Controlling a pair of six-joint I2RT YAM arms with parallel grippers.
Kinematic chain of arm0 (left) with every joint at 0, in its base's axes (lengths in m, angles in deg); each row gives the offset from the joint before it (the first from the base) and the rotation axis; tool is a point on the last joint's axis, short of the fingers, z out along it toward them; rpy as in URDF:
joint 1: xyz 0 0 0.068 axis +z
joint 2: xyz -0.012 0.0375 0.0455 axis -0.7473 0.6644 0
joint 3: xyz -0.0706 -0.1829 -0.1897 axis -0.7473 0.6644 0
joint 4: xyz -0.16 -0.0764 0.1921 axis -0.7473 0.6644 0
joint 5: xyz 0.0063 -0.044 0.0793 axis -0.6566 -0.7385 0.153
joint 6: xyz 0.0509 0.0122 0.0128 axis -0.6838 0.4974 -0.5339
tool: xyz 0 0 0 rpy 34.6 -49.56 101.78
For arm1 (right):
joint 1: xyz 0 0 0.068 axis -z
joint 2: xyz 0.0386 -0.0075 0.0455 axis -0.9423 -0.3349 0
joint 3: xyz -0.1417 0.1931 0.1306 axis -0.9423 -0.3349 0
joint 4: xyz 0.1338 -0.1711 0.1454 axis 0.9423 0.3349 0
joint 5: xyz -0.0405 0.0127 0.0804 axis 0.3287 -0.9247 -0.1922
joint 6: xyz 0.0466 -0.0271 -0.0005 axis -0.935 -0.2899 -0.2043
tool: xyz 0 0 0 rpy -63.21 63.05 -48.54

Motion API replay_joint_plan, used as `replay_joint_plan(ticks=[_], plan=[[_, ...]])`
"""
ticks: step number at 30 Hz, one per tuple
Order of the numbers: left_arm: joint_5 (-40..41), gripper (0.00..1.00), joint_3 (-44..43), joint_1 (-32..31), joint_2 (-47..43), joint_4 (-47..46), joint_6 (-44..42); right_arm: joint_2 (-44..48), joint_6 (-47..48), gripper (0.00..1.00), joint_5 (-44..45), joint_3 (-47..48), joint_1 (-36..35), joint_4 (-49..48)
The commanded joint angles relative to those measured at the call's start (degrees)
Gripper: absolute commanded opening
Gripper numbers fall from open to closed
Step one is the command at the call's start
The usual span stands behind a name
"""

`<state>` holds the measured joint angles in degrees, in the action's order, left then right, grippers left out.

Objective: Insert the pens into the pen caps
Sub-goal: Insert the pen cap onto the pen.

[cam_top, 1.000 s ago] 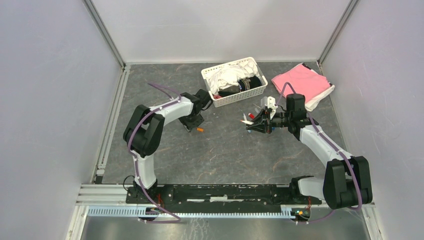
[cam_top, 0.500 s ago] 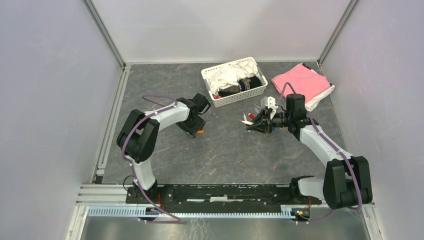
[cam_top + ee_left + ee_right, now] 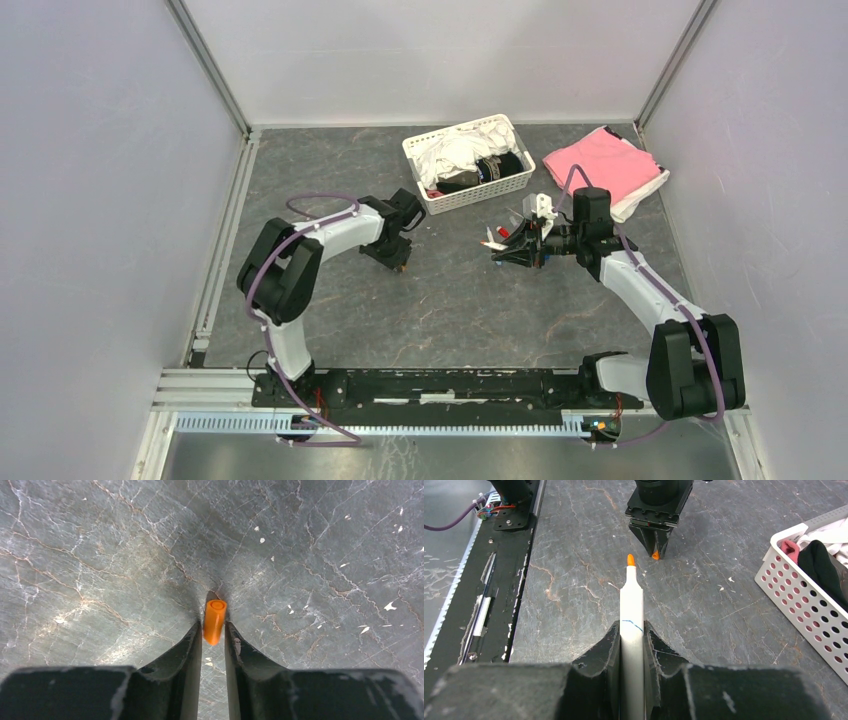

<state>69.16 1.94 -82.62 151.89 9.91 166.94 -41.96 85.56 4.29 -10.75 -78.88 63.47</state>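
Orange cap (image 3: 214,621) lies on the grey table (image 3: 100,555) in the left wrist view. My left gripper (image 3: 213,632) has one finger against each side of it, so I read this as a pinch on its nearer half. Its long axis runs straight away from the camera, in line with my fingers (image 3: 187,647). The far end shows a round flat face, but I cannot tell whether that is the open mouth. I judge it very light, hard and smooth, so it may slip or turn. The hold should be on the side walls and leave the mouth free.

In the right wrist view my right gripper (image 3: 631,630) is pressed on the white barrel of the pen (image 3: 631,600). The pen is stiff and light, I believe, and a grip on the barrel suits it. Its orange tip points forward, away from my wrist, toward the left gripper and the cap, which are well apart from it. A white basket (image 3: 804,605) stands at the right.

In the top view the left arm is low on the surface. The right gripper is near the front of the basket and aims toward the left arm. The pen is too small there to read.
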Motion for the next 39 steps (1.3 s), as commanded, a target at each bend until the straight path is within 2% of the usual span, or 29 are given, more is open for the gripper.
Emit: replay_joint_plan(ticks=[1, 8, 12, 18, 22, 29, 34, 39], plan=[[2.96, 0.27, -2.25, -0.28, 5.02, 3.08, 1.44, 1.13, -0.26, 0.00, -1.81, 0.99, 0.24, -1.35], [6.43, 0.22, -4.90, -0.20, 7.04, 4.33, -9.02, 0.87, -0.27, 0.00, -2.33, 0.70, 0.20, -1.27], [7.62, 0.17, -4.28, -0.20, 5.73, 1.47, -15.28, 0.30, -0.35, 0.00, -1.78, 0.43, -0.15, -1.45], [7.91, 0.07, -1.21, -0.93, 0.80, -3.74, -23.90, 0.22, -2.11, 0.00, 0.78, -1.08, -2.77, -4.44], [7.76, 0.03, 1.70, -2.40, -4.40, -8.26, -28.15, -0.03, -5.99, 0.00, 3.81, -3.70, -6.15, -10.55], [8.64, 0.02, 5.12, -4.64, -11.07, -15.54, -33.54, -2.49, -11.01, 0.00, 7.80, -6.95, -10.81, -17.22], [7.05, 0.02, 11.57, -5.35, -16.44, -25.25, -36.19, -4.31, -11.21, 0.00, 8.80, -7.37, -11.50, -17.53], [6.25, 0.02, 14.79, -6.76, -19.54, -31.24, -38.44, -4.15, -14.90, 0.00, 10.25, -10.04, -11.96, -23.37]])
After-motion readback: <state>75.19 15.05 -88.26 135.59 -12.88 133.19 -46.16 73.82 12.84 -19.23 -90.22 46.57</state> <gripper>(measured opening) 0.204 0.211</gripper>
